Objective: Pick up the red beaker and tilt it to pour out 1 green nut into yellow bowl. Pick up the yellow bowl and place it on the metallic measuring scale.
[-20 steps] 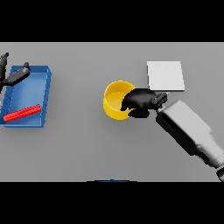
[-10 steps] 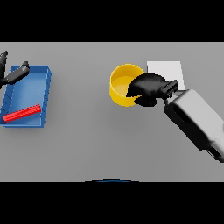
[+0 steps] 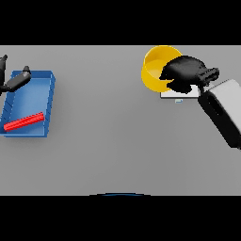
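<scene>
My right hand (image 3: 184,74) is curled round the right rim of the yellow bowl (image 3: 155,67) and holds it in the air at the upper right. The bowl and hand cover most of the pale measuring scale (image 3: 172,94); only a strip of its front edge shows below them. Whether a nut lies in the bowl is hidden. The red beaker (image 3: 23,121) lies on its side in the blue tray (image 3: 29,92) at the far left. My left hand (image 3: 13,82) hangs over the tray's back left corner, fingers relaxed and holding nothing.
The blue tray stands against the table's left edge. Grey tabletop stretches between the tray and the scale.
My right hand has carried the yellow bowl up and to the right, from beside the scale to over it. The left hand and the beaker stayed where they were.
</scene>
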